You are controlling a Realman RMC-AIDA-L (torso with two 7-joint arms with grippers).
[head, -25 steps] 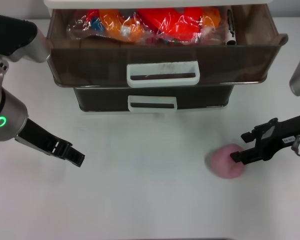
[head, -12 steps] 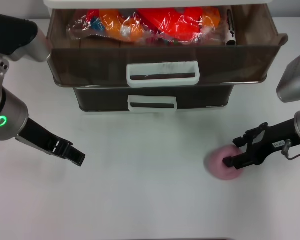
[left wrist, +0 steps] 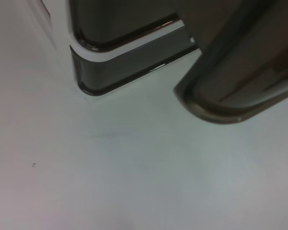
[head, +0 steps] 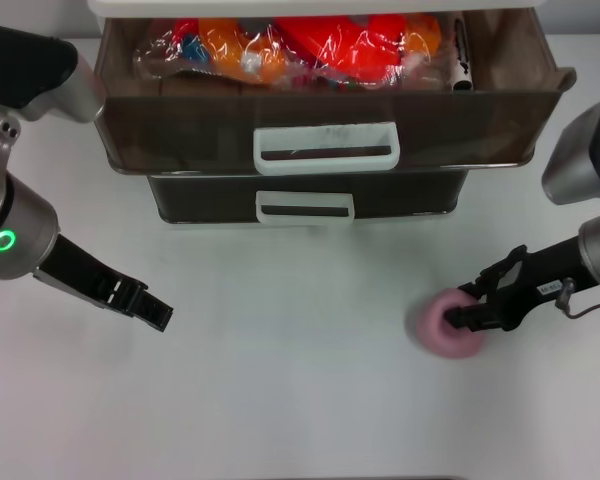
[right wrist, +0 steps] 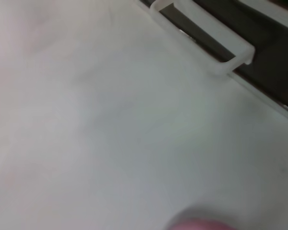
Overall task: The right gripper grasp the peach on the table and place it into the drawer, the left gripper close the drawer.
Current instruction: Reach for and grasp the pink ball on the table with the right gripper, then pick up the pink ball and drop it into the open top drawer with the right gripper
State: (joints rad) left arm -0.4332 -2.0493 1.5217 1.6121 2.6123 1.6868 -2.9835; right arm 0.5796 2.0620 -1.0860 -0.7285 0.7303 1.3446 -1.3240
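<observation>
Head view: left gripper [head: 158, 317] hovers low over the table [head: 300, 400] at left, finger state cannot be told; the drawer [head: 325, 100] stands pulled out at centre rear, packets inside; at right, right gripper [head: 458, 312] straddles the peach [head: 442, 328] on the table, grip unconfirmed.

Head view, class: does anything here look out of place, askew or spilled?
Nothing stands out. The top drawer stands pulled out, holding bright wrapped packets; the peach sits on the table at the right claw.
</observation>
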